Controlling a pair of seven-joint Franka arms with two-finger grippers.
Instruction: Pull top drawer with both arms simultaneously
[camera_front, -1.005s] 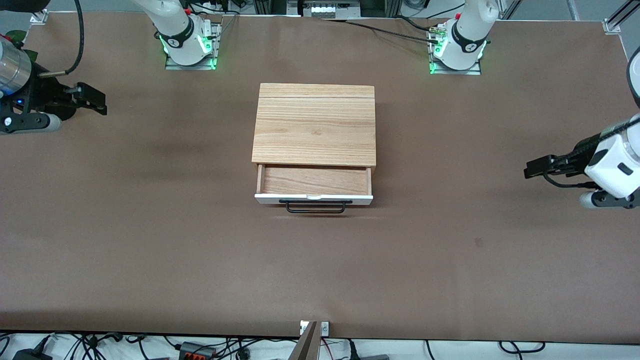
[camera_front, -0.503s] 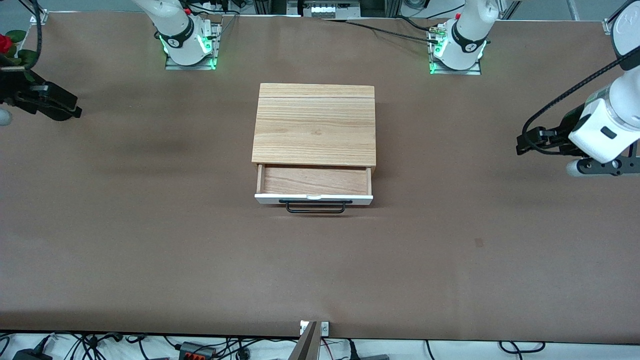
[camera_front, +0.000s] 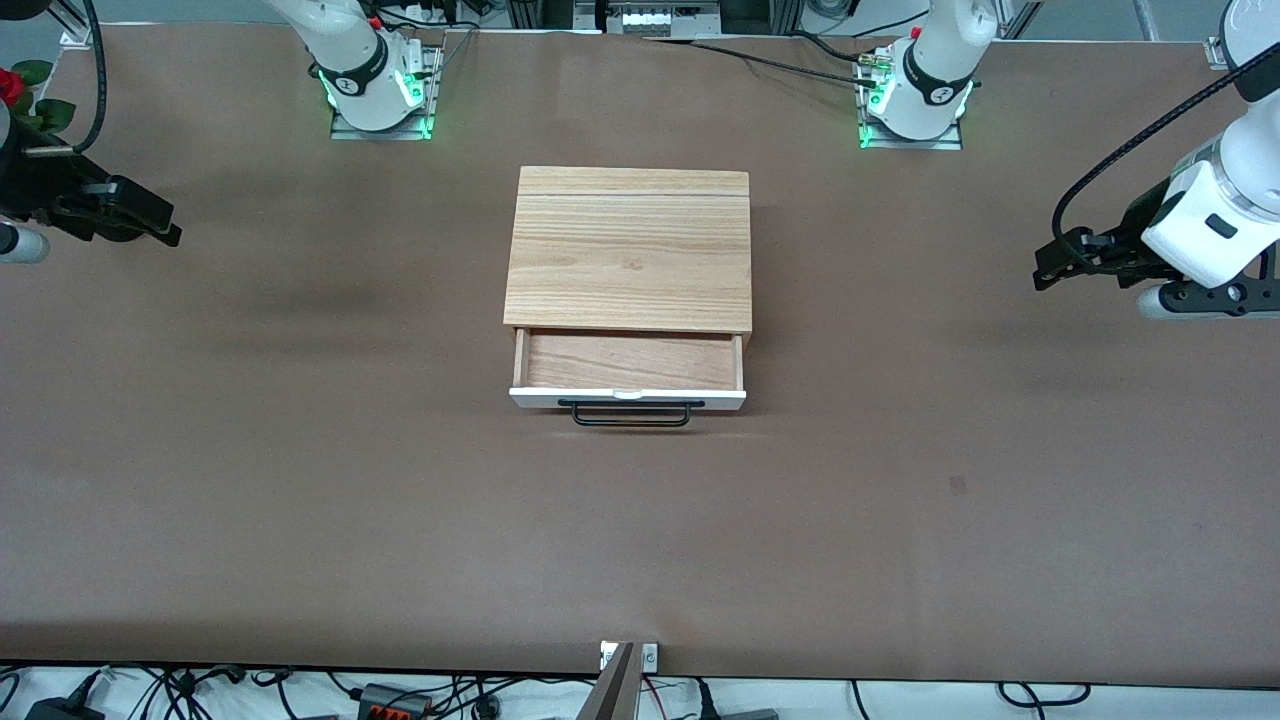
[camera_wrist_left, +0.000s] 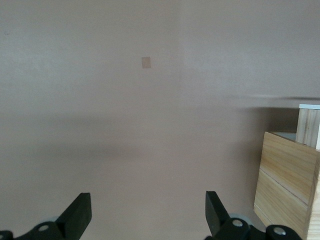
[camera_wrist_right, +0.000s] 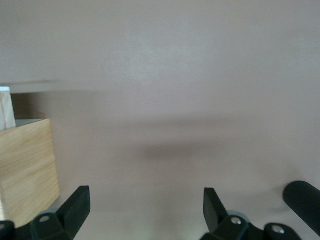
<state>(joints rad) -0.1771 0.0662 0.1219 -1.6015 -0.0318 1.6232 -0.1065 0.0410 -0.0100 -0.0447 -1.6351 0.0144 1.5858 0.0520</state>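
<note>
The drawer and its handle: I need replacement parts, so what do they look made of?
The drawer has a pale wood-grain bottom and sides, wood or veneer, and a smooth white front, likely painted or laminated. The handle is a thin black bar, probably coated metal, though plastic is possible.

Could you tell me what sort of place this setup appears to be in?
Most likely a robotics lab test bench: two arm bases bolted to a brown table, a lone wooden cabinet with its top drawer open, and cables along the table's edges.

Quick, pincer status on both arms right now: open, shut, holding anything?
Left pincer: open, holding nothing, over bare table toward the left arm's end.
Right pincer: open, holding nothing, over bare table toward the right arm's end.
</note>
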